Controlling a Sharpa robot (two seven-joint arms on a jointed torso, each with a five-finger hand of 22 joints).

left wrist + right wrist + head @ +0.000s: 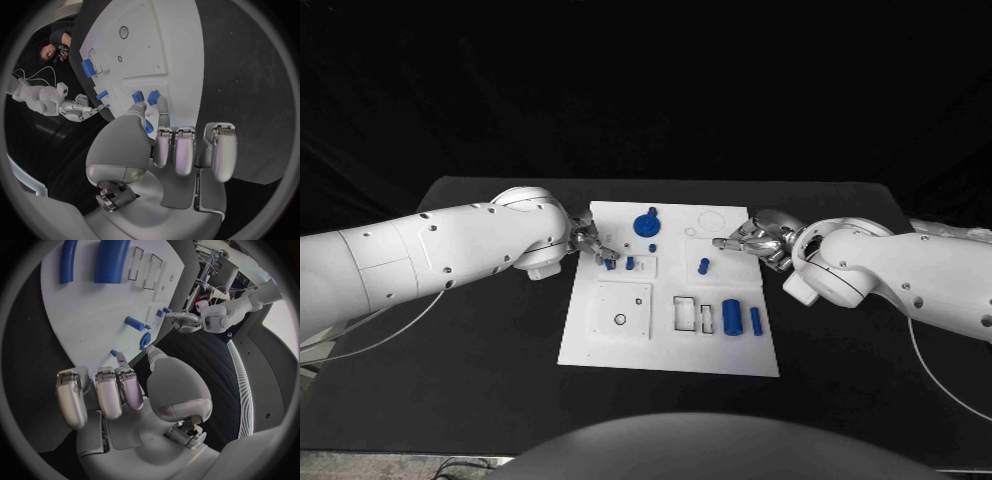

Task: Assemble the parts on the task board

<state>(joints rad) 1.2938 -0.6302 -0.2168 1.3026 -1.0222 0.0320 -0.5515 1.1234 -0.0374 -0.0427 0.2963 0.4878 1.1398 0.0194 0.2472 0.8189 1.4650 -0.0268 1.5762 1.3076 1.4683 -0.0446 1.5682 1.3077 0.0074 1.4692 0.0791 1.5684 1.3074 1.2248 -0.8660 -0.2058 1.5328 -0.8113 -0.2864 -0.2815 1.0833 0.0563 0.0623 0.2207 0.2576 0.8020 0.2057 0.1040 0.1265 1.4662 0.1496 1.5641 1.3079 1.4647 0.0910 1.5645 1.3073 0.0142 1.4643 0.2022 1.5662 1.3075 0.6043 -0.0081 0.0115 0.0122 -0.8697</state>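
1. Black tabletop (473,350) is carrying your board (668,345); loose parts (733,320) are lying near its right edge, unassembled.
2. Left hand (593,246) is touching small parts (620,264); grip unclear.
3. Right hand (750,240) is hovering, apparently empty.

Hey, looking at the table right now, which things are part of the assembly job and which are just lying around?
Part of the job:
task board
round blue part
two blue cylinders
small blue pegs
left hand
right hand

Just there:
black table
loose white cable
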